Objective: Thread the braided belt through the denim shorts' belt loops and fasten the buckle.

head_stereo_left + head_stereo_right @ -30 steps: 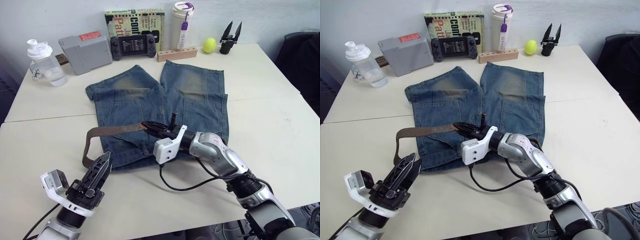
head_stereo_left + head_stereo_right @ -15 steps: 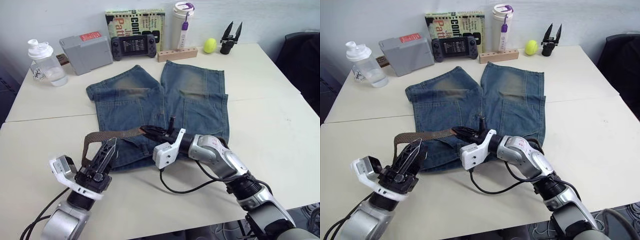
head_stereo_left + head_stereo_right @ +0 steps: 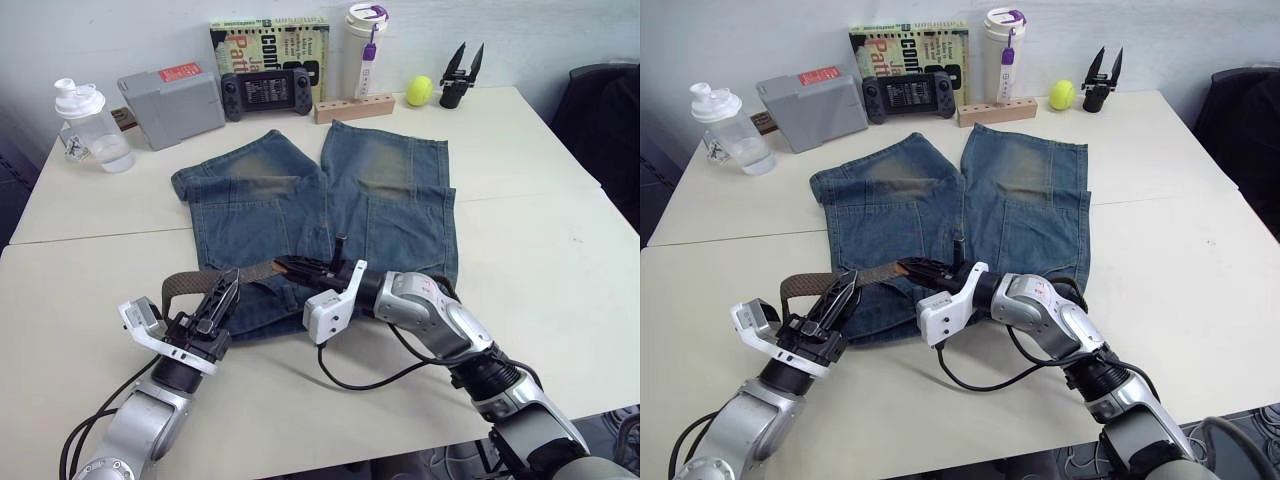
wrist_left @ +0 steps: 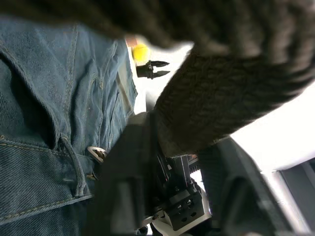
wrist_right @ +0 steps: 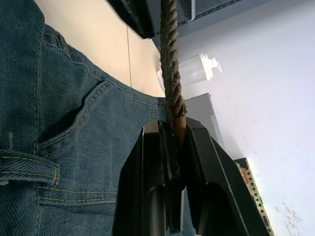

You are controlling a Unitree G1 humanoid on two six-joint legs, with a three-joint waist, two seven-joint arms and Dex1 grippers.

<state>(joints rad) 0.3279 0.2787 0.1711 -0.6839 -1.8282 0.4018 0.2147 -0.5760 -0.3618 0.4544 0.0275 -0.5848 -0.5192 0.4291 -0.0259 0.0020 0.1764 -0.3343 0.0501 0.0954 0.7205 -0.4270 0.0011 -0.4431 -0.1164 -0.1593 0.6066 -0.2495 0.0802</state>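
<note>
Left hand (image 3: pixel 222 289) now up at the belt (image 3: pixel 205 278) loop beside the shorts (image 3: pixel 330 205), fingers straddling the strap, grip unclear, right hand (image 3: pixel 290 266) pinching the belt over the waistband, shorts flat on the table (image 3: pixel 540 230)

Faded blue shorts (image 3: pixel 330 200) with pale tan worn patches and yellow stitching. Brown woven belt (image 3: pixel 215 277). Black gripper fingers (image 3: pixel 222 296), white wrist housings. Grey box (image 3: pixel 172 105) with red label, clear bottle (image 3: pixel 88 130) with white cap, yellow-green ball (image 3: pixel 418 91), white cup (image 3: pixel 365 50) with purple lid, cream table (image 3: pixel 530 260).
</note>
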